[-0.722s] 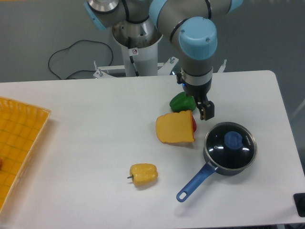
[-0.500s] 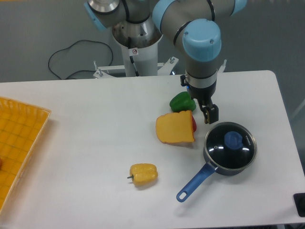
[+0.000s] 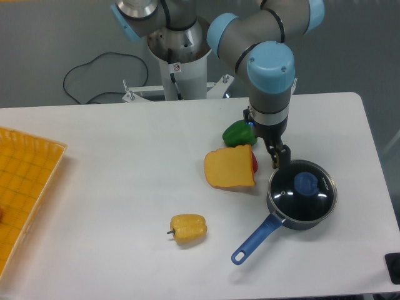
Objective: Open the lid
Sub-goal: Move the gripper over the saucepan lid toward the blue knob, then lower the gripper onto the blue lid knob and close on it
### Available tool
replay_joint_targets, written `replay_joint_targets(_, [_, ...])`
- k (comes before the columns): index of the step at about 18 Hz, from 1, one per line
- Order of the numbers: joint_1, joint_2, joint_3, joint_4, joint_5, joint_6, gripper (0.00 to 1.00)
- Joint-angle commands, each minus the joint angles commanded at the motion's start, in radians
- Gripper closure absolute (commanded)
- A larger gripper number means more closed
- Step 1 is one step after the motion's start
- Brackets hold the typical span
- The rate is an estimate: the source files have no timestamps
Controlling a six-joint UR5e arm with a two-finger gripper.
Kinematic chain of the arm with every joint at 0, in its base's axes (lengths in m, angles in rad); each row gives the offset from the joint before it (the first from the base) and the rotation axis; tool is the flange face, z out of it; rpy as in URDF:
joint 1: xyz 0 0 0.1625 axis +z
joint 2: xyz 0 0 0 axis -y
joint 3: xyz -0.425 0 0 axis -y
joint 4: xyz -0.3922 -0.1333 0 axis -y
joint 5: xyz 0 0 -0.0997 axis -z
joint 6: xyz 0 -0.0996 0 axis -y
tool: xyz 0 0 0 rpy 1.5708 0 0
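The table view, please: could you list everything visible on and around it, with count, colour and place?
lid: one, clear glass with blue knob, on the saucepan
saucepan: one, dark blue, long handle, right front
yellow wedge: one, left of the saucepan
green pepper: one, behind the wedge
yellow pepper: one, centre front
tray: one, orange, left edge
cable: one, black, behind the table
table: one, white
arm: one, grey and light blue
gripper: one, black, by the saucepan's rear-left rim

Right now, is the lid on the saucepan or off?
On. The lid lies flat inside the saucepan rim, blue knob centred.
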Motion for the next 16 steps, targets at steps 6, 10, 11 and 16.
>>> replay_joint_targets(6, [0.034,-0.006,0.002,0.003,-0.046,0.024,0.00])
replay_joint_targets(10, [0.034,-0.028,0.020,0.008,-0.040,0.164,0.00])
replay_joint_targets(11, [0.035,-0.038,0.029,0.008,-0.040,0.185,0.00])
replay_joint_targets(16, [0.038,-0.112,0.126,0.008,-0.072,0.227,0.00])
